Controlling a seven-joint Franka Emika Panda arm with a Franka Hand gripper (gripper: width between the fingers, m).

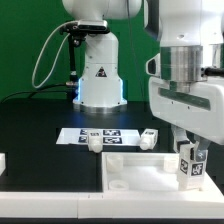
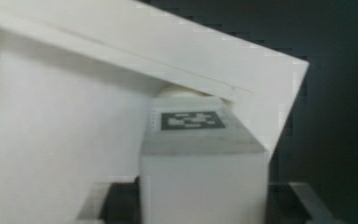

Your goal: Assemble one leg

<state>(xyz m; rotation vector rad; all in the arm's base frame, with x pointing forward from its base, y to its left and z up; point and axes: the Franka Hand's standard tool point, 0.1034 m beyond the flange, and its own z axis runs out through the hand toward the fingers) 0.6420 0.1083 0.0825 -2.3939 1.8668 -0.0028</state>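
My gripper (image 1: 189,152) is at the exterior view's right, shut on a leg (image 1: 190,166), a chunky white post with a black-and-white tag. It holds the leg upright at the right-hand corner of the large flat white panel (image 1: 135,172). In the wrist view the leg (image 2: 202,165) fills the space between the dark fingers (image 2: 115,205), its tag facing the camera, and its far end meets the panel's (image 2: 69,110) edge. Whether the leg is seated in a hole is hidden. Two more legs (image 1: 92,142) (image 1: 148,138) lie loose on the black table.
The marker board (image 1: 104,133) lies behind the panel, in front of the arm's white base (image 1: 100,75). A white part (image 1: 3,161) shows at the exterior view's left edge. A white bar runs along the bottom.
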